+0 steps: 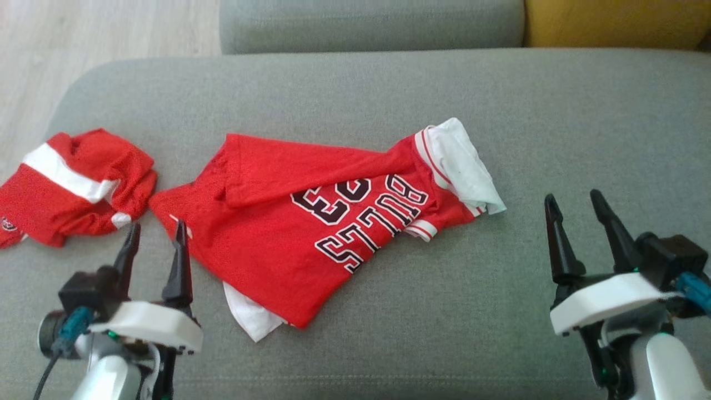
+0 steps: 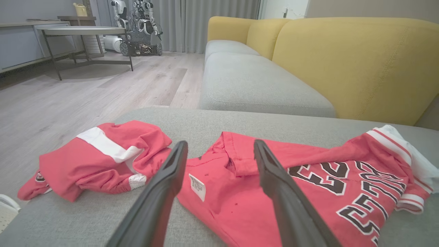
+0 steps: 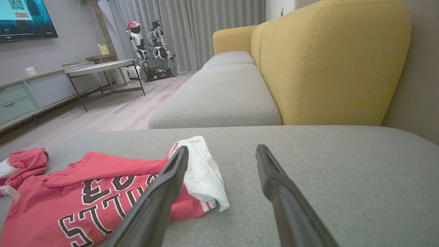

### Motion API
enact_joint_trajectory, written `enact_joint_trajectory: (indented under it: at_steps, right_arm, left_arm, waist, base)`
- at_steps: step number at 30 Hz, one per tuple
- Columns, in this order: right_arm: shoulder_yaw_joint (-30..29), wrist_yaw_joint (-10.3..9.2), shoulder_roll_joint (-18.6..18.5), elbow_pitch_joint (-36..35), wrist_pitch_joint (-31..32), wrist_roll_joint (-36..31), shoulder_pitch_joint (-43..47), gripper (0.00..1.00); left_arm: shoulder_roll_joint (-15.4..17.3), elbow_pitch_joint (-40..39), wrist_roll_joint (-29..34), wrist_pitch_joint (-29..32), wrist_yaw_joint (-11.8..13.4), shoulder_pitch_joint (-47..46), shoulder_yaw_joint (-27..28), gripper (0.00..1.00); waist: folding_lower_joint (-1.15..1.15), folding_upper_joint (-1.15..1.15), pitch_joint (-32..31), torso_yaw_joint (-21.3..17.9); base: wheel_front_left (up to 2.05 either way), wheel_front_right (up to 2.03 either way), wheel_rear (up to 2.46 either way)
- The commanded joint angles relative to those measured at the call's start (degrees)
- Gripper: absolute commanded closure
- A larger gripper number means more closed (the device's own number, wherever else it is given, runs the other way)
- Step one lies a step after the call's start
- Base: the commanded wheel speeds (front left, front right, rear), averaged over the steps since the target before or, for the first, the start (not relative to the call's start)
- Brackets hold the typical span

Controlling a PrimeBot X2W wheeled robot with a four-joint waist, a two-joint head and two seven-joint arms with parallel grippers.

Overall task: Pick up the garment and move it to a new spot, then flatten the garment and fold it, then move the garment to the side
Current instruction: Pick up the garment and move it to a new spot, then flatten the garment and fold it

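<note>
The garment [image 1: 311, 222] is a red jersey with dark lettering and white trim, lying partly folded and rumpled on the grey cushion [image 1: 500, 111]. It also appears in the left wrist view as the garment [image 2: 308, 185] and in the right wrist view as the garment [image 3: 85, 192]. My left gripper [image 1: 157, 233] hovers open just at the jersey's lower-left edge, nothing between its fingers. My right gripper [image 1: 575, 203] is open too, over bare cushion to the right of the white sleeve [image 1: 464, 166]. Through the left gripper [image 2: 219, 147] I see the jersey's hem and a white label [image 2: 197, 187].
A second red garment with a white stripe [image 1: 72, 186] lies bunched at the cushion's left end, close to the edge and the wooden floor [image 1: 83, 28]. A yellow sofa back [image 2: 343, 61] rises behind. A table [image 2: 85, 32] and another robot [image 2: 137, 20] stand far off.
</note>
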Motion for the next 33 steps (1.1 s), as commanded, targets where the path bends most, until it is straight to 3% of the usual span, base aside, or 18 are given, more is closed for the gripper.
enact_joint_trajectory:
  at_steps: [1,16,33]
  right_arm:
    - [1.56,-0.04,-0.29,-1.85,0.14,-0.46,-0.42,0.0]
    - [1.62,-0.04,-0.29,-2.8,1.12,-0.32,2.75,0.0]
    - [1.52,-0.04,-0.29,-2.68,1.14,-0.07,2.52,0.0]
  left_arm:
    - [1.87,-2.48,-0.21,0.2,0.53,-1.27,1.88,0.0]
    - [2.82,-7.16,0.39,2.85,2.75,3.71,0.56,0.0]
    - [3.06,-7.69,0.21,3.13,3.47,3.58,0.06,0.0]
  waist:
    - [0.0,0.0,-1.01,-0.12]
    - [0.0,0.0,-3.4,-0.85]
    - [0.0,0.0,-3.24,-0.69]
  base:
    - [0.0,0.0,0.0]
    - [0.0,0.0,0.0]
    - [0.0,0.0,0.0]
